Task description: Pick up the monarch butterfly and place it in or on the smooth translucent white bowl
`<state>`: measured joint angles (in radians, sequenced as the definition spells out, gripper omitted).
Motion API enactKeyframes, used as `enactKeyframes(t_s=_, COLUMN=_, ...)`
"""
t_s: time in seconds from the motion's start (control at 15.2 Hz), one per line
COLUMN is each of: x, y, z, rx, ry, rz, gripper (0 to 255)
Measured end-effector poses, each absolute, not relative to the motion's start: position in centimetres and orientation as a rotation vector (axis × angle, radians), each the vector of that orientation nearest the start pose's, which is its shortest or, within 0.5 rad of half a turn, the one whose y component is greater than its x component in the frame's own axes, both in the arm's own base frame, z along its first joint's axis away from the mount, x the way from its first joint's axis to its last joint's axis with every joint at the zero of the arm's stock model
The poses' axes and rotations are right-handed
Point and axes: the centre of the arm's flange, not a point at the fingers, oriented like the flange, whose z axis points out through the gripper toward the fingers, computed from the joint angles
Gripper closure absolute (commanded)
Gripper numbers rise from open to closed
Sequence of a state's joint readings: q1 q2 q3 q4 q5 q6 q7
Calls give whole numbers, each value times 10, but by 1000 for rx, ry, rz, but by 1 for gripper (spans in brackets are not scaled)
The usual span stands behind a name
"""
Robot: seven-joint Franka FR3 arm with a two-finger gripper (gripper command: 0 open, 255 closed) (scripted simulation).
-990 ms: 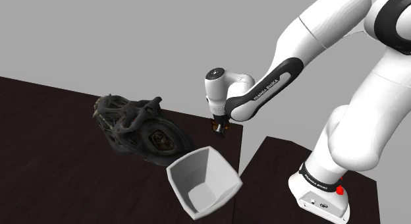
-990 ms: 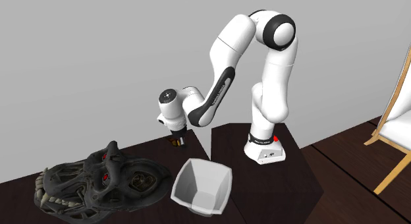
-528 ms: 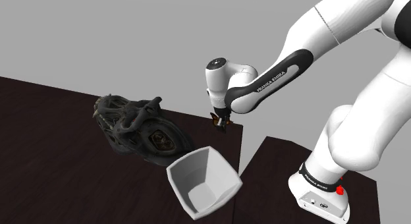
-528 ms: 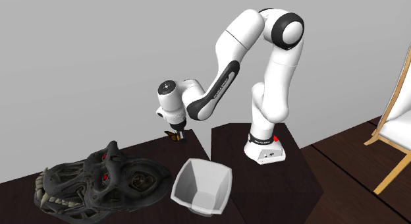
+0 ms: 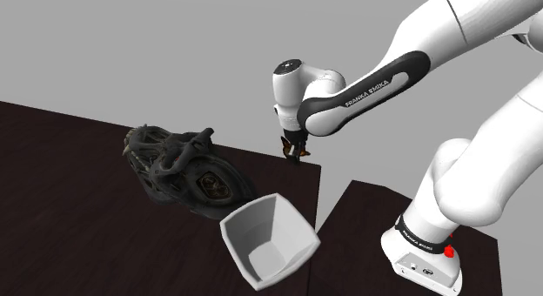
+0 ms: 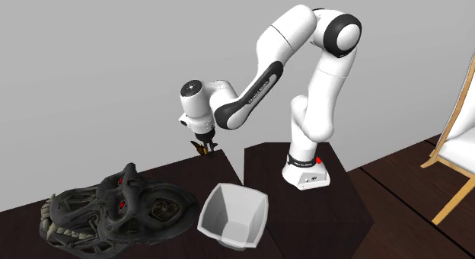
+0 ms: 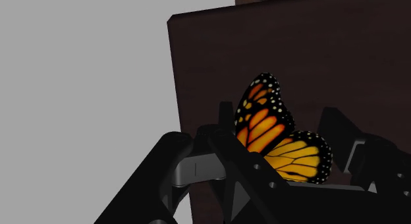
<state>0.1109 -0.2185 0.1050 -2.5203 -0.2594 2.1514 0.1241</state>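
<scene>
An orange and black monarch butterfly (image 7: 280, 138) with white-dotted wing edges is clasped between my black fingers. My gripper (image 5: 294, 151) hangs shut on it above the dark table's far corner, clear of the surface. From the second exterior view the gripper (image 6: 202, 146) holds the butterfly (image 6: 202, 149) up and behind the bowl. The white bowl (image 5: 268, 240) has angular sides and stands empty near the table's front edge, below and in front of the gripper. It also appears as the bowl (image 6: 234, 214).
A large dark monster mask (image 5: 184, 169) with red eyes lies on the dark table (image 5: 70, 198) beside the bowl. My stand (image 5: 424, 255) sits on a second dark surface. A pale easel (image 6: 459, 155) stands at the second exterior view's right.
My gripper has risen from the table's corner with the butterfly in it, and the arm's elbow has lifted. Bowl and mask have not moved.
</scene>
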Motion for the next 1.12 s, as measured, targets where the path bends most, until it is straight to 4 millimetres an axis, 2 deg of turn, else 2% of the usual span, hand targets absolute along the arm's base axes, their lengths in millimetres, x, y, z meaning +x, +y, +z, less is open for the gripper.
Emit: enactKeyframes(t_s=1.12, x=418, y=80, z=435, rx=-3361, ry=-417, rz=191, gripper=255)
